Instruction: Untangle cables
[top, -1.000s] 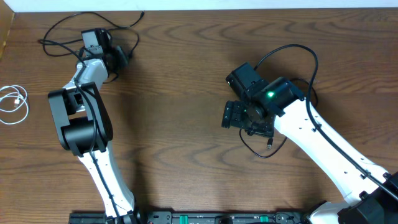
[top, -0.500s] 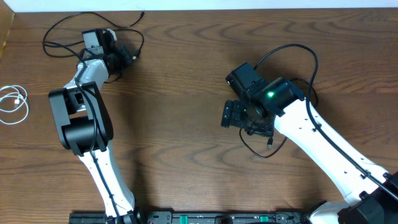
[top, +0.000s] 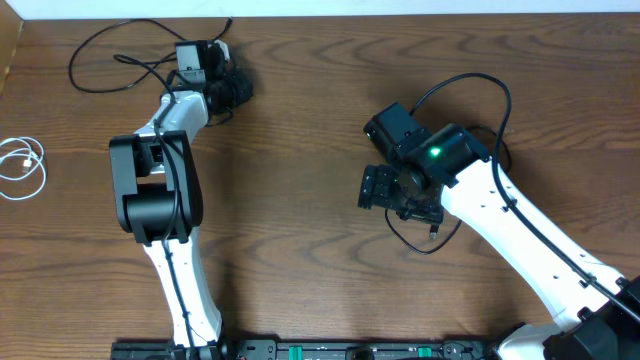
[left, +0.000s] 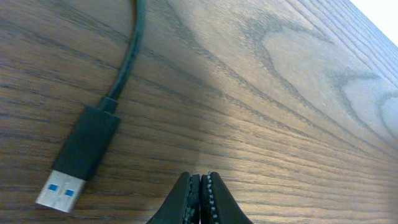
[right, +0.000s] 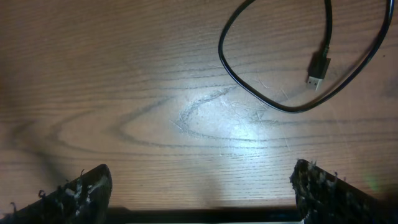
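A black cable (top: 110, 30) lies in loose loops at the table's far left corner. My left gripper (top: 233, 92) is just right of those loops. In the left wrist view it (left: 200, 186) is shut and empty, with a black USB plug (left: 78, 162) lying flat to its left, apart from it. A white cable (top: 28, 168) is coiled at the left edge. Another black cable (top: 470, 78) lies under my right arm. My right gripper (top: 395, 195) is open and empty; in the right wrist view it (right: 202, 193) is above bare wood, with the cable's loop and small plug (right: 317, 68) ahead of it.
The table is brown wood (top: 300, 130). The table's far edge (top: 400, 14) runs close behind the left gripper. The arm bases and a black rail (top: 330, 350) stand along the near edge.
My left gripper has swung to the right, away from the black loops at the far left. The right arm has barely moved.
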